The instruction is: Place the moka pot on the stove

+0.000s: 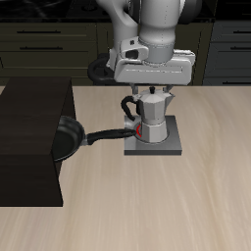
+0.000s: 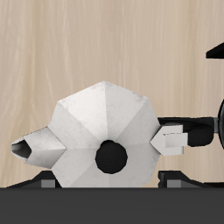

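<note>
The moka pot (image 1: 151,120) stands upright on the stove (image 1: 154,140), right under the end effector (image 1: 154,86). The exterior view shows the pot's silver sides, its narrow middle and its black handle sticking out to one side. It also shows the grey stove plate lying flat on the wooden desk (image 1: 176,206). A black frying pan (image 1: 69,137) sits off to the side of the end effector, partly inside a dark box, and its long handle reaches almost to the stove.

The wrist view looks straight down on the pot (image 2: 103,131). Only here can you see the lid from above, with its many flat silver faces, the round black knob (image 2: 111,157) in the middle and the pointed spout.

The end effector is just above the pot's lid. Neither view shows its fingers well, so I cannot tell if it is released or clenched.
</note>
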Available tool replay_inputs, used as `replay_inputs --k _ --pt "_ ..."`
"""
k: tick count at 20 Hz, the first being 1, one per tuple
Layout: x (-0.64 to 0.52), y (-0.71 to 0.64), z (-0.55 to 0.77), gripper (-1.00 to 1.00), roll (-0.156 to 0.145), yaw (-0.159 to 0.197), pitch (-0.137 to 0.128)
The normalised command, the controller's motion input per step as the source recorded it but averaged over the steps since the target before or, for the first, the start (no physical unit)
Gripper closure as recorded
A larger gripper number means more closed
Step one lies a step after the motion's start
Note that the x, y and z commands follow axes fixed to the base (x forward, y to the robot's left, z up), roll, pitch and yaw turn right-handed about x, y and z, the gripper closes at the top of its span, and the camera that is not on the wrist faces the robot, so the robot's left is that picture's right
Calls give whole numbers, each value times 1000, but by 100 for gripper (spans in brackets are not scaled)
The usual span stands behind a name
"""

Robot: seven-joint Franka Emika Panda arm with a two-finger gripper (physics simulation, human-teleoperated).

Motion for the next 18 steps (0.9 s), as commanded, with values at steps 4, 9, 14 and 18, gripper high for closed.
replay_inputs --k 4,9,14,18 --pt "-338 26 119 100 23 1 -17" --pt "-371 -35 17 100 16 -18 1" --pt "-374 -47 -11 100 9 8 -15" --pt "-323 -56 87 100 1 8 -39"
